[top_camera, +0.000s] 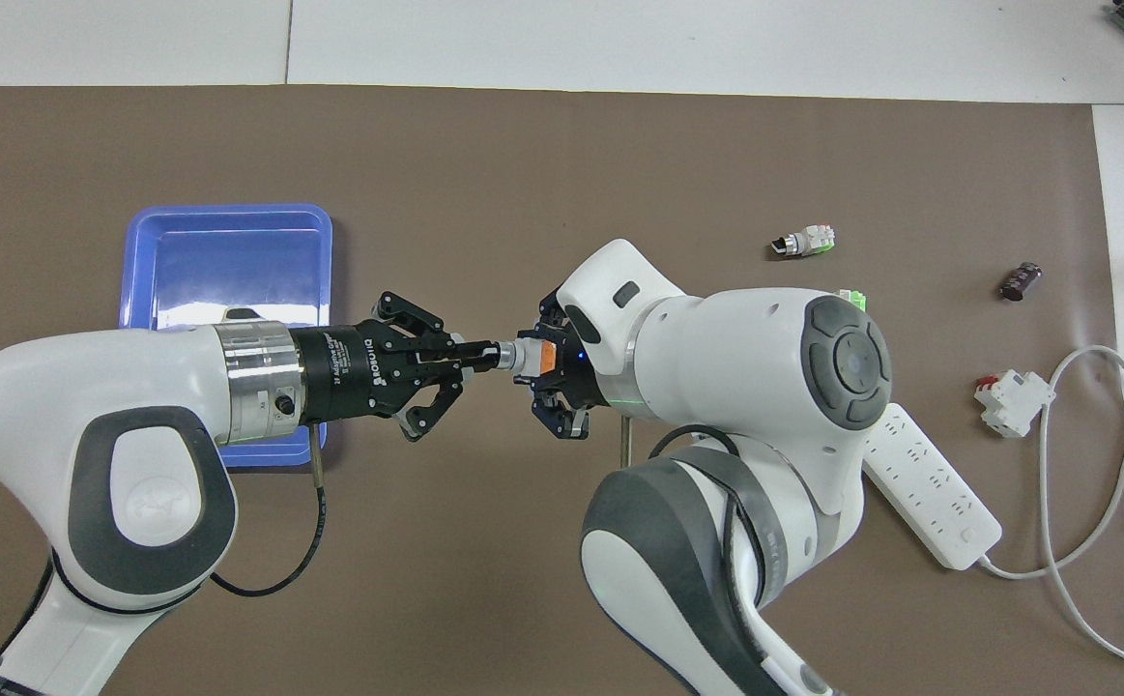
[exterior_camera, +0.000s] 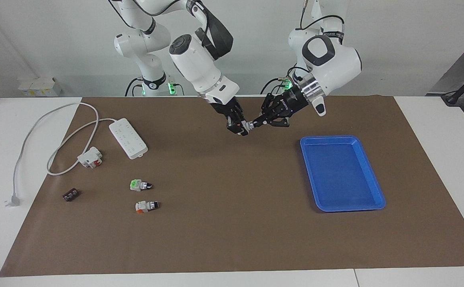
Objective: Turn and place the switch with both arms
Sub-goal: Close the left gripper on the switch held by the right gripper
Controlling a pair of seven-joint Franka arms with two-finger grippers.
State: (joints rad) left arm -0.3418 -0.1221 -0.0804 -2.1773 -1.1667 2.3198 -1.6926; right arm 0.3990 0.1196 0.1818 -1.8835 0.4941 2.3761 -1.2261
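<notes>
The blue tray (top_camera: 150, 253) lies at nine o'clock on the table (top_camera: 562, 164) in the overhead view. Above the centre, the right hand (top_camera: 534, 360) clamps the switch (top_camera: 530, 357) body; the left hand (top_camera: 480, 356) pinches its knob, fingertips closed.

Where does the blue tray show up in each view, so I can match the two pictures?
Facing view: the blue tray lies toward the left arm's end of the table, with nothing visible in it.
Overhead view: the same tray, its near part covered by the left arm.
Shared landmark: the white power strip at the right arm's end.
</notes>
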